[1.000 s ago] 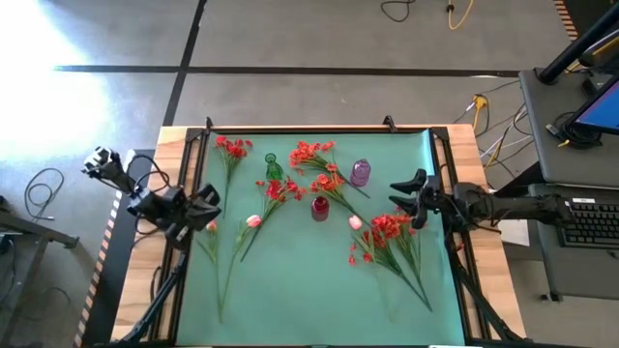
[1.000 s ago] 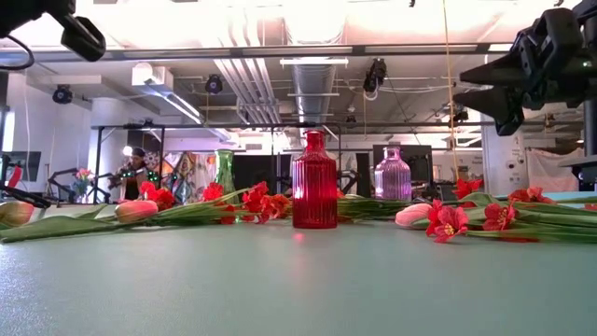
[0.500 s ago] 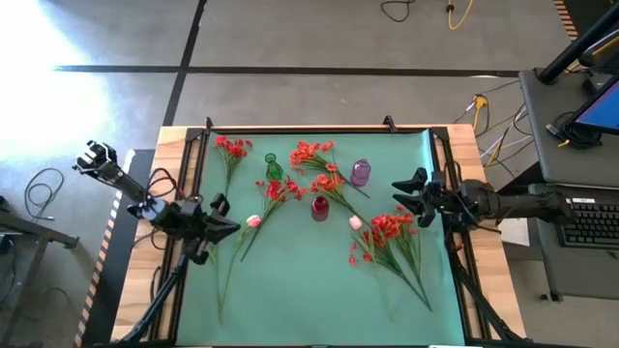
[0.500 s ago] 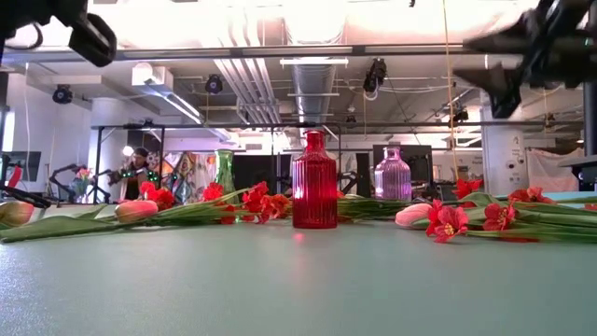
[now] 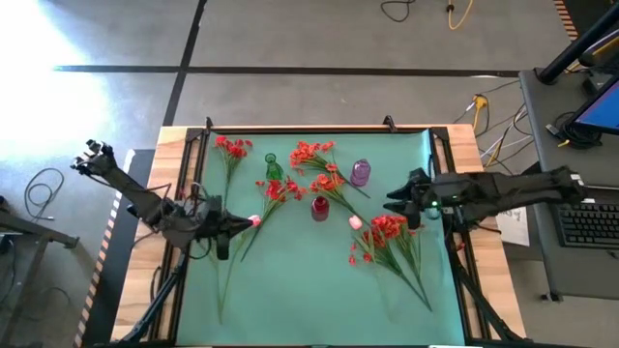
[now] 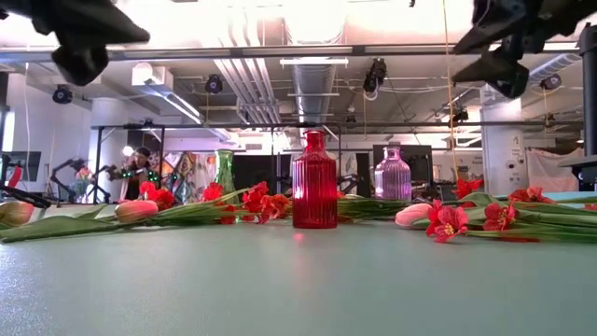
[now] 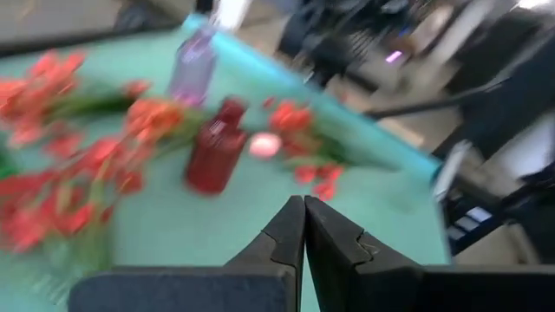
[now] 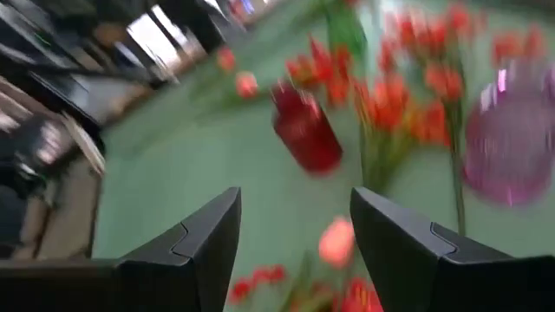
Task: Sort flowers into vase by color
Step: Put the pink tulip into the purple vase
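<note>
Red flower clusters lie on the green mat point(image 5: 290, 290): one at far left point(image 5: 232, 147), several around the vases point(image 5: 309, 153), and a bunch at the right point(image 5: 387, 230). One pink tulip bud point(image 5: 253, 221) lies left of the red vase point(image 5: 319, 207); another point(image 5: 356, 222) lies to its right. A green vase point(image 5: 274, 169) and a purple vase point(image 5: 360, 172) stand behind. My left gripper point(image 5: 234, 225) is shut and empty, just left of the left tulip; its fingers point(image 7: 290, 230) touch. My right gripper point(image 5: 394, 200) is open and empty above the right bunch; its fingers point(image 8: 195, 238) stand wide apart.
The mat lies on a wooden table with black rails along its sides point(image 5: 184, 193). In the low view the red vase point(image 6: 314, 182), purple vase point(image 6: 393, 175) and green vase point(image 6: 225, 171) stand in a row among the stems. A desk with a keyboard point(image 5: 590, 222) is to the right.
My left arm has swung in over the mat, rightward to the left pink tulip. My right arm has risen slightly over the right bunch. The flowers and vases have not moved.
</note>
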### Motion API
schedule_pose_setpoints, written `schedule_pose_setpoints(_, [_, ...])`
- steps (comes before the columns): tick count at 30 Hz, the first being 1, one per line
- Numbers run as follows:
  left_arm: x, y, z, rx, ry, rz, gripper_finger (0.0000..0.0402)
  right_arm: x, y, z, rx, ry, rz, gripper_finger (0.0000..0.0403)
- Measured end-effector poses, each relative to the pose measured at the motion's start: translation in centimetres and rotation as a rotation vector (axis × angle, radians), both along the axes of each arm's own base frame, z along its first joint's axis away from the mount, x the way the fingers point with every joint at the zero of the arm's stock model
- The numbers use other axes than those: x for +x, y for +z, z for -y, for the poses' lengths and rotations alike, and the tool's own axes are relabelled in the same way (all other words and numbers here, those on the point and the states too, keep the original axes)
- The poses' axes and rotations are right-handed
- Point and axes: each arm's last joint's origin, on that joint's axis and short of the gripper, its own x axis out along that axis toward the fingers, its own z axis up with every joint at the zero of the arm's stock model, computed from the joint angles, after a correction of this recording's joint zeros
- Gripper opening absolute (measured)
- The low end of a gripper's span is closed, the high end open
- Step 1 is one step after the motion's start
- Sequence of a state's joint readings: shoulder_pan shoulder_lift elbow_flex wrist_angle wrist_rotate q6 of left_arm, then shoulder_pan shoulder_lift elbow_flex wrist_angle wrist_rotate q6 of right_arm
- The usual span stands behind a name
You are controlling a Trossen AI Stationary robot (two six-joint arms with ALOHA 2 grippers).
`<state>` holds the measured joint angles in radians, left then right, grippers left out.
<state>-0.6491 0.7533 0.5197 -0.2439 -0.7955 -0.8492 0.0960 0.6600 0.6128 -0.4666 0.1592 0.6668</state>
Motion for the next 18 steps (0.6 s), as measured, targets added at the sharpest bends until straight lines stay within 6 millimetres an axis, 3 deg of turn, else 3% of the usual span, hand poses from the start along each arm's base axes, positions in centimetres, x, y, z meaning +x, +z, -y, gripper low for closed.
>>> schedule_pose_setpoints(9, [0.7, 0.1, 0.6, -0.004, 0.009, -0.145, 0.0000, 2.7, 1.8, -2.9, 0.268, -0.077, -0.336, 0.0210])
schedule_pose_setpoints(18, [1.7, -0.5, 1.6, -0.008, -0.046, -0.220, 0.0000, 6.0, 1.6, -6.8, 0.356, -0.069, -0.589, 0.0210])
